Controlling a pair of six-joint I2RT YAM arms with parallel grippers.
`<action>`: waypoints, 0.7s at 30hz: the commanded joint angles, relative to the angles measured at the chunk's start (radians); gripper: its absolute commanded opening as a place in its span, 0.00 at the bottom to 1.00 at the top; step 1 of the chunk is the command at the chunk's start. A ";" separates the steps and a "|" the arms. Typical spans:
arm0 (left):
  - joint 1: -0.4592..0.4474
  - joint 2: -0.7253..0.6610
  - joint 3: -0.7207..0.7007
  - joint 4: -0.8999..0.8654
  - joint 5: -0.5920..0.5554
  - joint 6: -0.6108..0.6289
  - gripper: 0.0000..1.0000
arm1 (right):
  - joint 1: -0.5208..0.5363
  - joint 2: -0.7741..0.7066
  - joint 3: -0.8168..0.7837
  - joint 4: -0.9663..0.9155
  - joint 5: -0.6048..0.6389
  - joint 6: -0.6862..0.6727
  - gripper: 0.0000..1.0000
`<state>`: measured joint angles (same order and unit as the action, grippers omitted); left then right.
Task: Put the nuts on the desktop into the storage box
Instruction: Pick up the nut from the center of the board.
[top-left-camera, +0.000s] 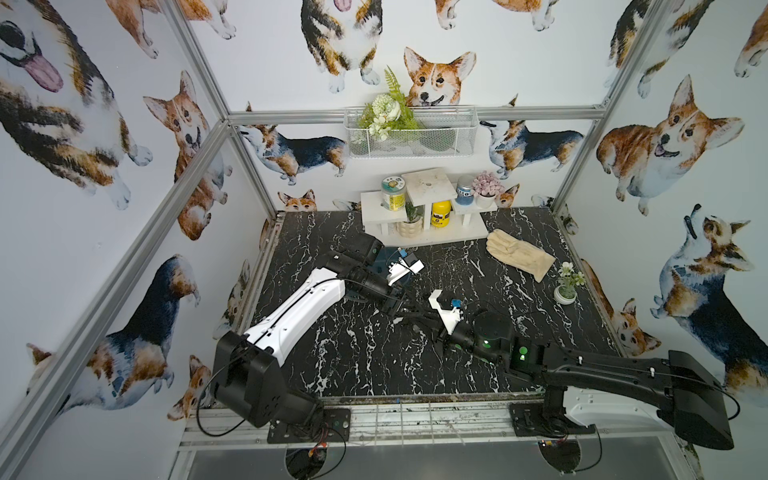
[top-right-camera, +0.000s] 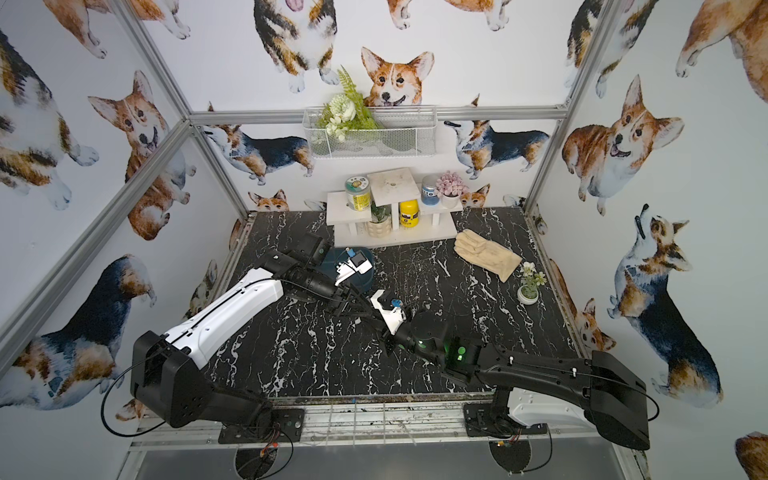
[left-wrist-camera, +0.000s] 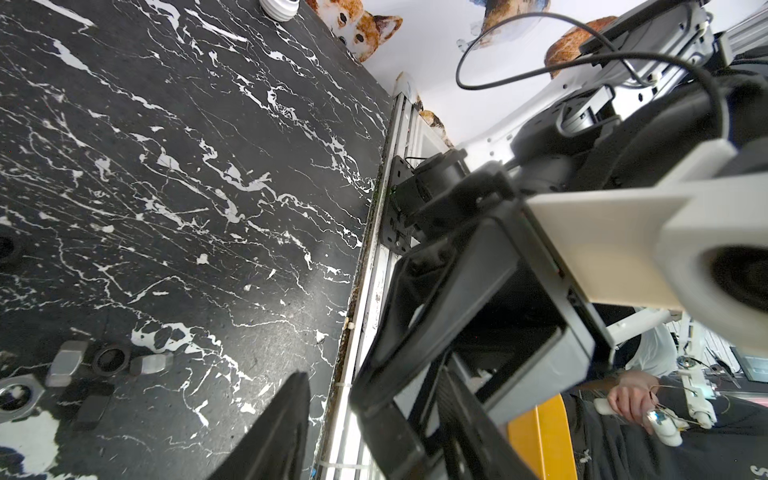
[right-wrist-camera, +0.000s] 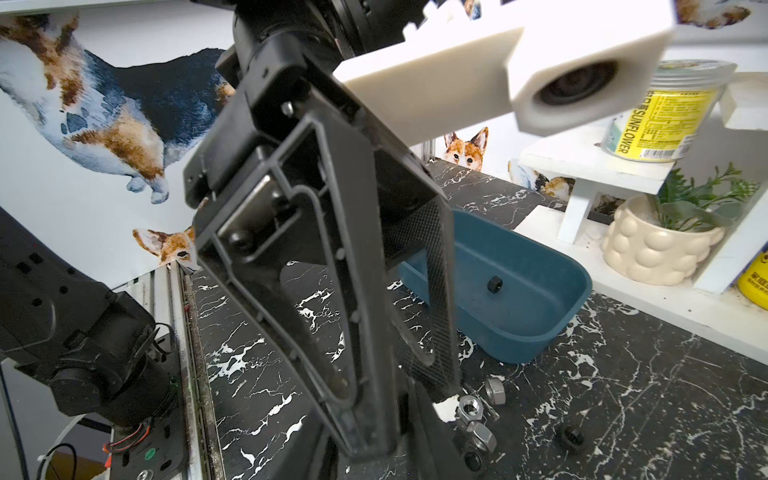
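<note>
Several tiny silver and black nuts (right-wrist-camera: 471, 409) lie in a cluster on the black marbled desktop (top-left-camera: 332, 340), also seen in the left wrist view as nuts (left-wrist-camera: 110, 359). The teal storage box (right-wrist-camera: 540, 307) stands just behind them, with one black nut (right-wrist-camera: 494, 284) inside; in both top views the box (top-left-camera: 384, 257) is half hidden by the left arm. My left gripper (top-left-camera: 411, 309) is open, and one textured finger (right-wrist-camera: 436, 291) comes down beside the cluster. My right gripper (top-left-camera: 403, 321) crosses it at the table's middle. Its jaws are dark and overlapped.
A white tiered stand (top-left-camera: 428, 237) with jars and small pots stands at the back. A pale work glove (top-left-camera: 519, 251) and a small flower pot (top-left-camera: 565, 293) lie at the right. A wire basket (top-left-camera: 411, 133) hangs on the back wall.
</note>
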<state>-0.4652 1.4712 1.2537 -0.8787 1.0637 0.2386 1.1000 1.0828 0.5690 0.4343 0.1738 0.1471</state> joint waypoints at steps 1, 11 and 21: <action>-0.006 0.001 -0.006 -0.044 0.016 0.038 0.48 | 0.004 0.008 0.012 0.080 0.106 -0.013 0.23; -0.013 -0.011 -0.020 -0.022 -0.047 0.021 0.19 | 0.017 0.029 0.035 0.068 0.249 -0.003 0.22; -0.012 -0.040 -0.013 -0.005 -0.141 0.005 0.00 | 0.027 0.063 0.034 0.051 0.225 0.002 0.44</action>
<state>-0.4728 1.4429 1.2346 -0.8207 0.9356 0.2443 1.1263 1.1473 0.5968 0.4274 0.3256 0.1383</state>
